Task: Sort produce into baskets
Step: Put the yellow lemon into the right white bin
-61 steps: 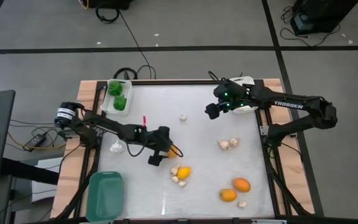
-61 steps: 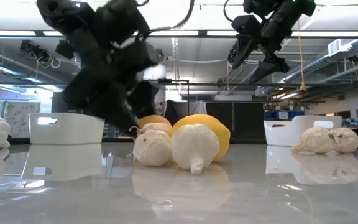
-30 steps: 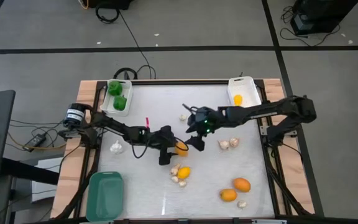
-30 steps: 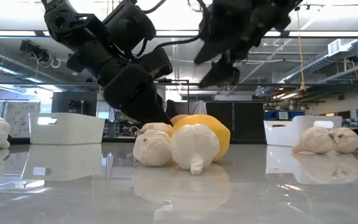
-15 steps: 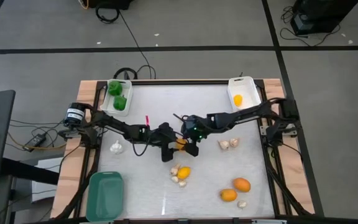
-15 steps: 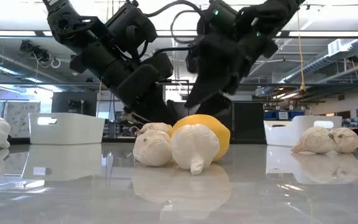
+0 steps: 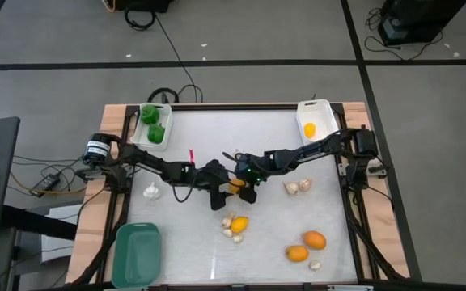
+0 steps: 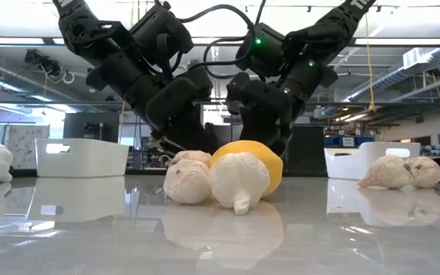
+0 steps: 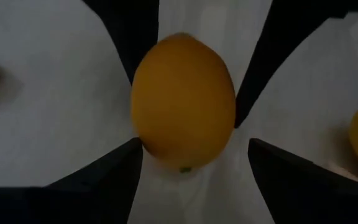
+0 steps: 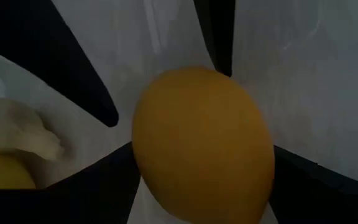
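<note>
Where wrist views show one round orange plastic fruit [image 9: 183, 102] between the fingers of both left gripper [image 7: 226, 191] and right gripper [image 7: 243, 185] — overhead, arms mostly hide it.

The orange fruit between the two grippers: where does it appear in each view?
High view: orange fruit at table centre, between both grippers.
Low view: hidden behind the yellow fruit and arms; not identifiable.
Left wrist view: centre, between dark fingers.
Right wrist view: centre, reaching the bottom edge.
Shared landmark: the dark fingers flanking it.
</note>
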### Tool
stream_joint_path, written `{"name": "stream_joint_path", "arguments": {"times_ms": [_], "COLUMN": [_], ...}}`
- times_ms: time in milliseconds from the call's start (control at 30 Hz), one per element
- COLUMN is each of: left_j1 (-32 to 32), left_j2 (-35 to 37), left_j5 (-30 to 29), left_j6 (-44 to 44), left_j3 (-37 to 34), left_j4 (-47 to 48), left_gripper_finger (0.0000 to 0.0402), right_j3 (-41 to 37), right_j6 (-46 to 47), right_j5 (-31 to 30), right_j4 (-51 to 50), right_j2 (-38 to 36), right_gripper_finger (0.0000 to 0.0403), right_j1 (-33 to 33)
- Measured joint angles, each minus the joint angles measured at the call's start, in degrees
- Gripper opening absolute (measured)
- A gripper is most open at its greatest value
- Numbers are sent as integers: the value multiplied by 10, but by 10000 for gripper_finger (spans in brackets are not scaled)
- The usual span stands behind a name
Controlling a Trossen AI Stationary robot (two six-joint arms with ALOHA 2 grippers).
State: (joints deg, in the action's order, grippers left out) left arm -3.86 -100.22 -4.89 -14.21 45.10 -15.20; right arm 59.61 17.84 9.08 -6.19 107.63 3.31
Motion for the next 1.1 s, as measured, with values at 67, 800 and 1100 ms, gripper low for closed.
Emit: {"name": "stream_joint_path", "arguments": {"times_ms": [67, 800, 1100], "left_j1": [1, 48, 66], "left_j2": [0, 91, 95], "left_j5": [0, 57, 52], "left_j6": [-13, -161, -165], "left_j3": [0, 0, 0], "left_j4": [0, 101, 104], "left_gripper_finger": [291, 288, 288], "right_j3": [0, 5, 5], "right_j6": [-1, 113, 189], "right_j5": [2, -142, -275], "right_j4": [0, -216, -398], "right_j2": [-3, -161, -291], "right_gripper_finger": [285, 270, 270], "right_j1": [4, 90, 227]}}
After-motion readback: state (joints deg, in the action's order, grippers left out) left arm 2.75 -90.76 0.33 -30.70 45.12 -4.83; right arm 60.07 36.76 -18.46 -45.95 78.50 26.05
